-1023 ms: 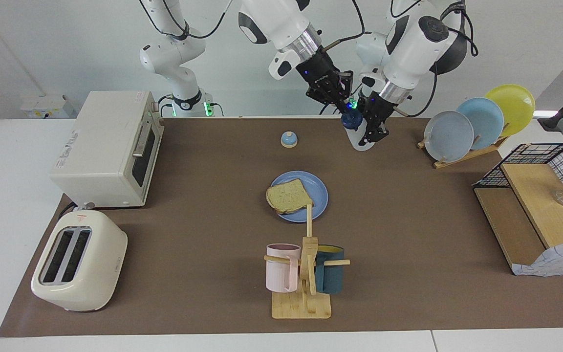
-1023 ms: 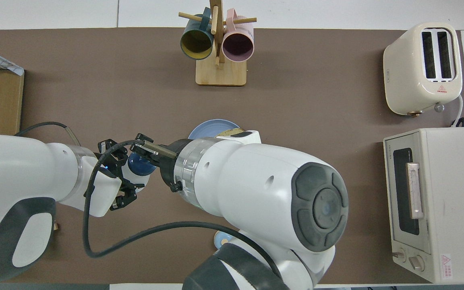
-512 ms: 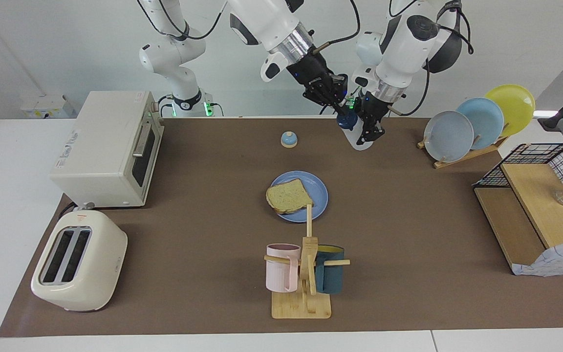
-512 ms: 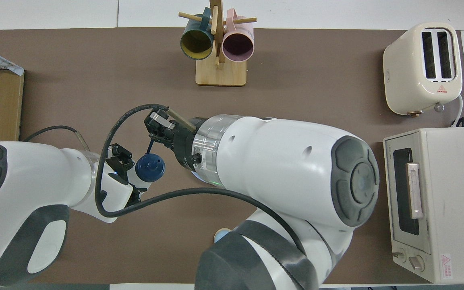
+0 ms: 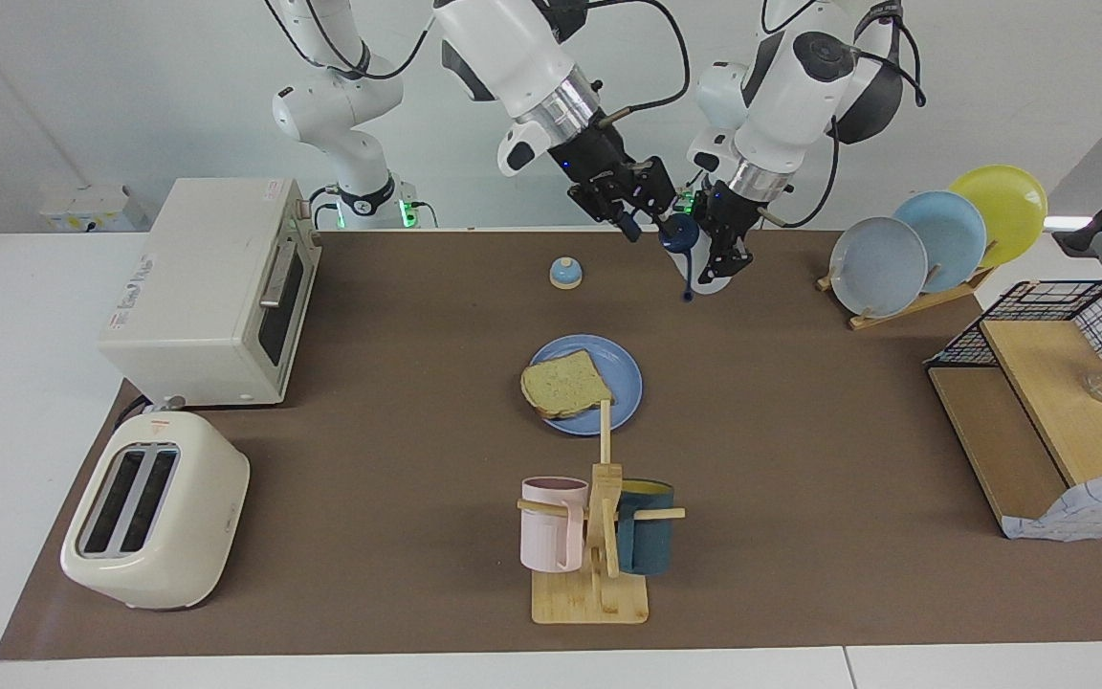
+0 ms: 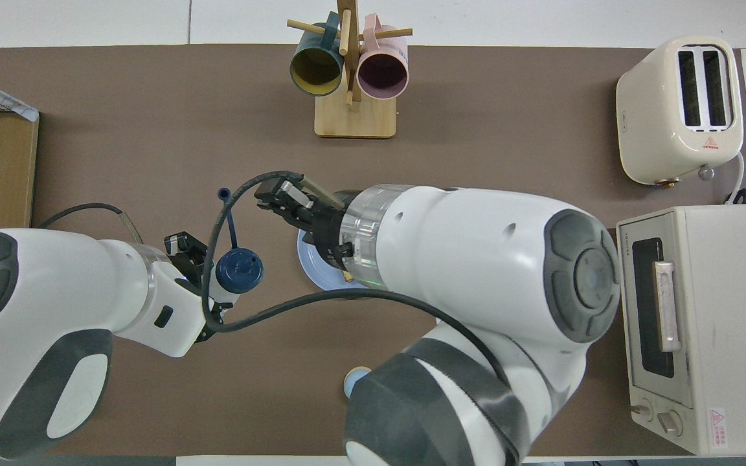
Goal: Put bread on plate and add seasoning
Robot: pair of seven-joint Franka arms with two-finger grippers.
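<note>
facing view: bread (image 5: 565,383) lies on the plate (image 5: 624,381) at frame centre, so seasoning is the step in hand. in the upper middle, the left hand (image 5: 728,244) pinches the seasoning (image 5: 707,268), its cap apparently flipped open; the right hand (image 5: 626,203) hangs just beside it, and whether it is spread cannot be told. next: carry the bottle over the bread and tip it. overhead view: the right arm covers most of the plate (image 6: 311,272) and must clear; the mug rack (image 6: 353,116), top centre, stands well apart.
</note>
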